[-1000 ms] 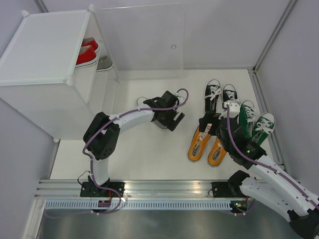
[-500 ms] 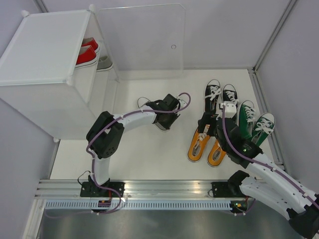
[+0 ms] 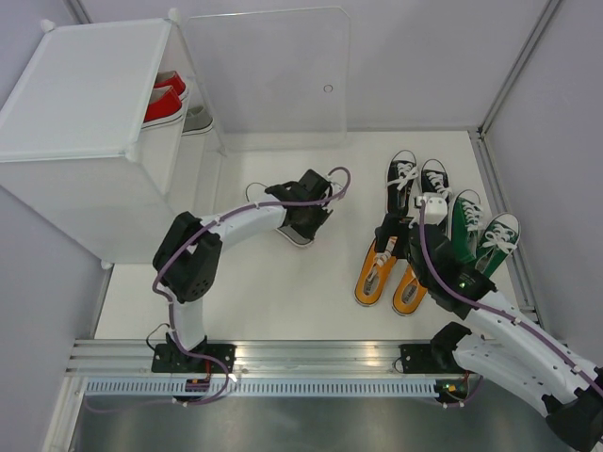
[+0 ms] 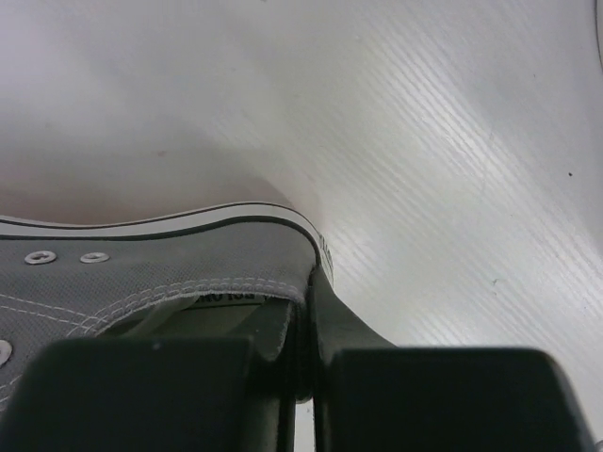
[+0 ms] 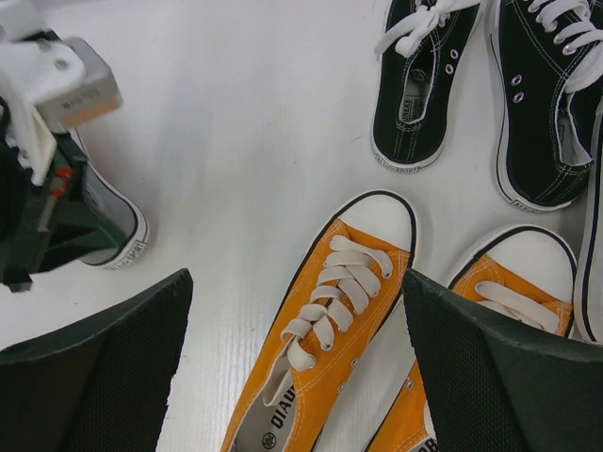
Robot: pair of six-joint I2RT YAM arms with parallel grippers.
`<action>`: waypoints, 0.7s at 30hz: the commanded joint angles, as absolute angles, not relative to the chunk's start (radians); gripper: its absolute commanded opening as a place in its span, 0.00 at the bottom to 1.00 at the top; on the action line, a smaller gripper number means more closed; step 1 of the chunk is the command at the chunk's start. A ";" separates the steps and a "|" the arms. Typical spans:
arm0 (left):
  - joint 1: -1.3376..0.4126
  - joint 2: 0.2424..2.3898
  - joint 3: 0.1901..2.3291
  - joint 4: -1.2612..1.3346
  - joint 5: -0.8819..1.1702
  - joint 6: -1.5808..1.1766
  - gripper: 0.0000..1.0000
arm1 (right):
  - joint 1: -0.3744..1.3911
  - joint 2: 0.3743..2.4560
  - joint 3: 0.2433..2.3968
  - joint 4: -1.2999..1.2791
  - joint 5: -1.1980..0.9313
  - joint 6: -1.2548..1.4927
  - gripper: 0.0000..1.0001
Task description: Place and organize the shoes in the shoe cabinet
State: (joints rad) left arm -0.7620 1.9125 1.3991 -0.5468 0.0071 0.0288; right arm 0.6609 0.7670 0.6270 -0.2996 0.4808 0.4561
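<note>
Left: your left gripper (image 4: 301, 377) is clamped on the heel of the grey canvas sneaker (image 4: 170, 259) mid white table (image 3: 283, 292), heel toward you, toe pointing away | Right: your right gripper (image 5: 294, 282) hangs wide open over orange canvas sneakers (image 5: 330, 282), toes pointing away.

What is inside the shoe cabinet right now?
The shoe cabinet shows a pair of red shoes on an upper shelf and a grey shoe lower down. Its white top panel hides everything deeper inside.

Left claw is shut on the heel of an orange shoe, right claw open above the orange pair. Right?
No: the left claw grips a grey shoe, as the left wrist view shows. The right claw is open above the orange pair.
</note>
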 commanded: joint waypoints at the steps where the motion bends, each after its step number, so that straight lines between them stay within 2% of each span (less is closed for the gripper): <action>1: -0.686 1.801 1.541 -0.580 -0.005 0.081 0.02 | 0.663 0.749 0.621 -0.270 0.509 0.451 0.95; 10: -0.531 1.766 1.816 -0.733 0.067 0.103 0.02 | 0.661 0.753 0.606 -0.261 0.505 0.451 0.95; 21: -0.321 1.917 2.058 -0.798 0.078 0.098 0.02 | 0.661 0.779 0.594 -0.249 0.489 0.449 0.95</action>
